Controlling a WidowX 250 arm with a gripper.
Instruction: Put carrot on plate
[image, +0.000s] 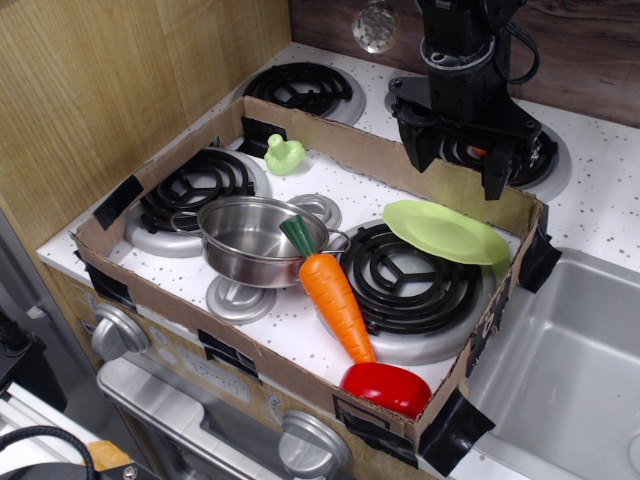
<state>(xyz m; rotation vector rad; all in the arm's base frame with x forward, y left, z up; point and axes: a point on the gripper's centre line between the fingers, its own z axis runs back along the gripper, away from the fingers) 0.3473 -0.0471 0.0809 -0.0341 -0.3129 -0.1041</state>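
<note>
The orange carrot (335, 295) with a dark green stem lies on the toy stove, its stem leaning against the steel pot (250, 238) and its tip pointing to the front right. The lime-green plate (445, 232) rests tilted on the front right burner (405, 275), against the cardboard wall. My black gripper (458, 160) hangs open and empty above the back cardboard wall, behind the plate and well away from the carrot.
A cardboard rim (350, 150) surrounds the stove top. A red rounded toy (388, 388) sits at the front right corner. A pale green duck-like toy (284, 154) stands at the back. A sink (560, 370) lies to the right.
</note>
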